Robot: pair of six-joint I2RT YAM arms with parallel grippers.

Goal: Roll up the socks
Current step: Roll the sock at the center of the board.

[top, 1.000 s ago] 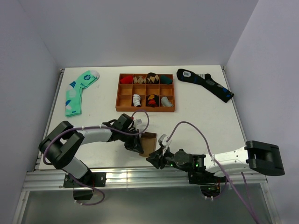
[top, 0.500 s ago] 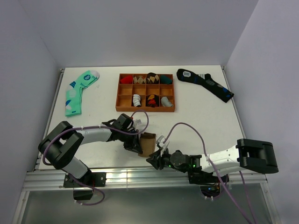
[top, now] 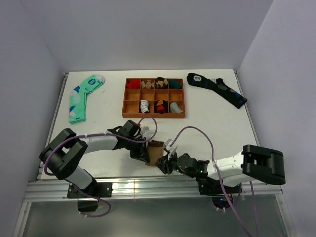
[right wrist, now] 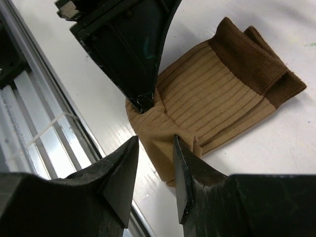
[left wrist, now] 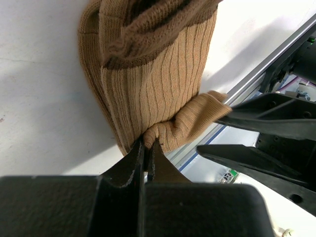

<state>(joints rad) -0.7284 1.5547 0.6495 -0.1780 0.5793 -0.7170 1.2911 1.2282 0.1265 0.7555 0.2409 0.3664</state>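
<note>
The tan-brown socks [top: 157, 150] lie folded near the table's front edge, with the darker ribbed cuff [right wrist: 256, 59] at the far end. My left gripper [left wrist: 146, 142] is shut on a pinch of the tan fabric at the near end of the socks [left wrist: 158, 89]. My right gripper [right wrist: 155, 143] is open, its jaws straddling the near tan end of the socks [right wrist: 197, 103] just beside the left fingers [right wrist: 143, 101]. In the top view the two grippers meet at the socks, left [top: 143, 157] and right [top: 165, 162].
A wooden tray [top: 154, 115] with several rolled socks stands at the back centre. A mint-green dotted sock [top: 81, 98] lies back left, a dark navy sock [top: 217, 89] back right. The table's metal front rail [top: 148, 185] runs just below the grippers.
My right gripper has lowered at the near end of the socks. My left gripper has stayed shut on the fabric.
</note>
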